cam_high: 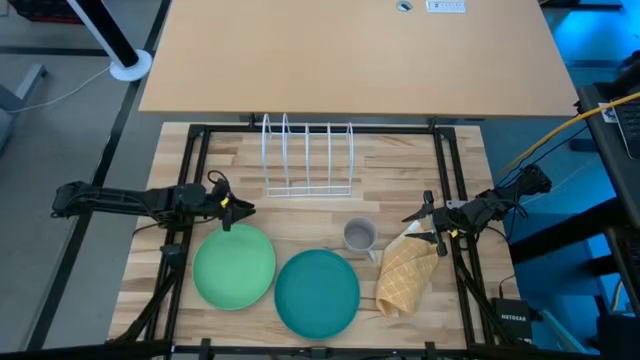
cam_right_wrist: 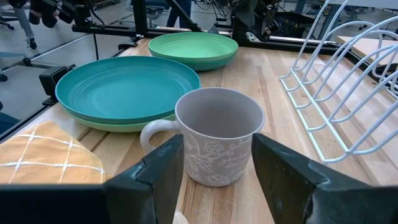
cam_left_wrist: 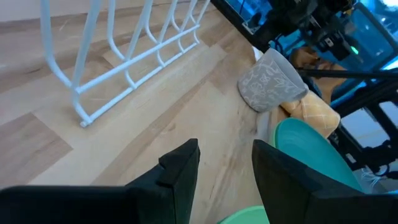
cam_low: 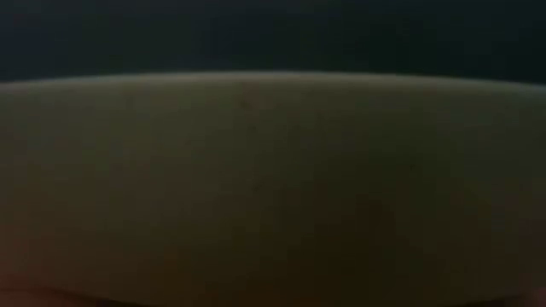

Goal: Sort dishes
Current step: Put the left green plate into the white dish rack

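Both arms sit low over the wooden worktop (cam_high: 320,215), one at each side. The left hand (cam_high: 238,210) hovers just past the far rim of the light green plate (cam_high: 234,266), and the left wrist view shows its two dark fingers (cam_left_wrist: 180,174) apart with nothing between them. Over on the other side, the right hand (cam_high: 422,226) is at the far end of the tan waffle-patterned cloth (cam_high: 406,275), just beside the grey cup (cam_high: 359,236). Its fingers (cam_right_wrist: 163,167) stand spread too, framing the cup (cam_right_wrist: 219,143) in the right wrist view, with no contact that can be made out.

Now the dishes: the light green plate lies at the near left of the worktop, and the teal plate (cam_high: 317,291) lies right next to it, nearer the middle, their rims about touching. From the right wrist, the teal plate (cam_right_wrist: 127,87) clearly rests on top of a lighter green one (cam_right_wrist: 118,124), whose edge peeks out beneath it. The light green plate (cam_right_wrist: 193,50) sits beyond them.

The white wire dish rack (cam_high: 307,155) stands at the far middle of the worktop, well apart from the plates, every slot bare. The low view shows only a dark blur.
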